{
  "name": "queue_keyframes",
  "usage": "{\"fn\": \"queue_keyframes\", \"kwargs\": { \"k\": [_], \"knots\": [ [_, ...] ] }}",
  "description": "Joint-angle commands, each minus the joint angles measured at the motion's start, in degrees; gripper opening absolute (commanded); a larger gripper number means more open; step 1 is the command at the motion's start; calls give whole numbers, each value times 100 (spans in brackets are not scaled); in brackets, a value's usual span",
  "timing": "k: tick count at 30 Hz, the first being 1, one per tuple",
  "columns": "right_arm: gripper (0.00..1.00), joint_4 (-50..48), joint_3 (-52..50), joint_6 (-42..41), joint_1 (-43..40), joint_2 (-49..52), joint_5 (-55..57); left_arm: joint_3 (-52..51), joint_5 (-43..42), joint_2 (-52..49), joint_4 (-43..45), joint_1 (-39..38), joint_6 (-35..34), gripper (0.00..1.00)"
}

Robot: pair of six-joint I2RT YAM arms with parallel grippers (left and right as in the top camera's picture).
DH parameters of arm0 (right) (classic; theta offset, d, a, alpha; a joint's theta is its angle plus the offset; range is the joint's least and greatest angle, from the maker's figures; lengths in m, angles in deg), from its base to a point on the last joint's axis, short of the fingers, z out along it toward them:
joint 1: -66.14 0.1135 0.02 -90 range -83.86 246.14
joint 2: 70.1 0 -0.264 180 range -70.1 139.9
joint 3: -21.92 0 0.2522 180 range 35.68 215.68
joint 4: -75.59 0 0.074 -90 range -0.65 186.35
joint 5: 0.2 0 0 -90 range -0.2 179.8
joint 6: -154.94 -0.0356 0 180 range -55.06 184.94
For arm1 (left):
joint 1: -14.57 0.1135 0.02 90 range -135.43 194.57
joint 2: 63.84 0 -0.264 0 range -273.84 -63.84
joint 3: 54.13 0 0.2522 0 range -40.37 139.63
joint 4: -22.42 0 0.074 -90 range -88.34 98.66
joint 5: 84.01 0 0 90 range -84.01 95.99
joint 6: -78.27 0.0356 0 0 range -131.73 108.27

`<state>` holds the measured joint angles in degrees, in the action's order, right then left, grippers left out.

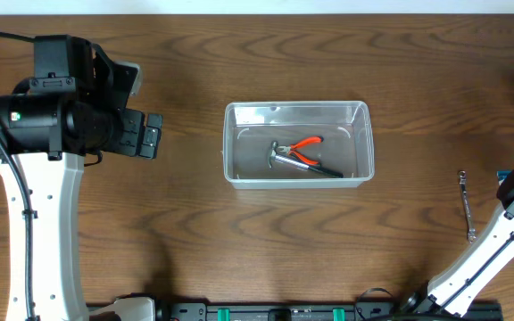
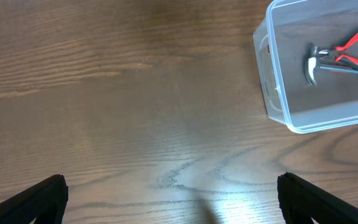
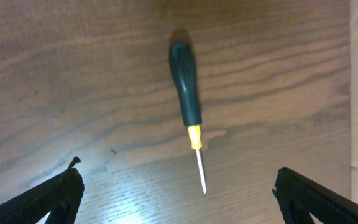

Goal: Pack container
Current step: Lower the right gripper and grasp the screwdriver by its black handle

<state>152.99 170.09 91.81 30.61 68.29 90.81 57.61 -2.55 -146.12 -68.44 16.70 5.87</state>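
Both are hanging released: the left gripper [image 2: 174, 204] near the container [image 1: 298, 181], the right gripper [image 3: 178, 198] over a screwdriver [image 3: 186, 87] well apart from it.

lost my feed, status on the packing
Left pincer open, empty. Right pincer open over screwdriver. Container holds red-handled pliers and small hammer. Wrench lies outside it; nothing in the way.

- container [image 2: 278, 106]: its right end runs off the left wrist picture's edge.
- right arm [image 1: 493, 245]: its far end is cut off by the overhead's right edge.
- blue scrap [image 1: 501, 175] beside it: too small to tell.
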Motion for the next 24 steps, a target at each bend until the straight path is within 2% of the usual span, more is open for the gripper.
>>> {"fn": "queue_keyframes", "kwargs": {
  "k": [1,9,16,24],
  "knots": [
    [99,-116,140,103,-162,105,-210,35,66,31,-20,-24,-79,98],
    [99,-723,140,83,-212,155,-706,35,63,31,-20,-24,-79,98],
    [99,-1054,140,-555,-229,442,-999,35,63,31,-20,-24,-256,98],
    [99,-1394,140,-627,-256,531,-1008,35,63,31,-17,-24,-273,98]
  ]
}}
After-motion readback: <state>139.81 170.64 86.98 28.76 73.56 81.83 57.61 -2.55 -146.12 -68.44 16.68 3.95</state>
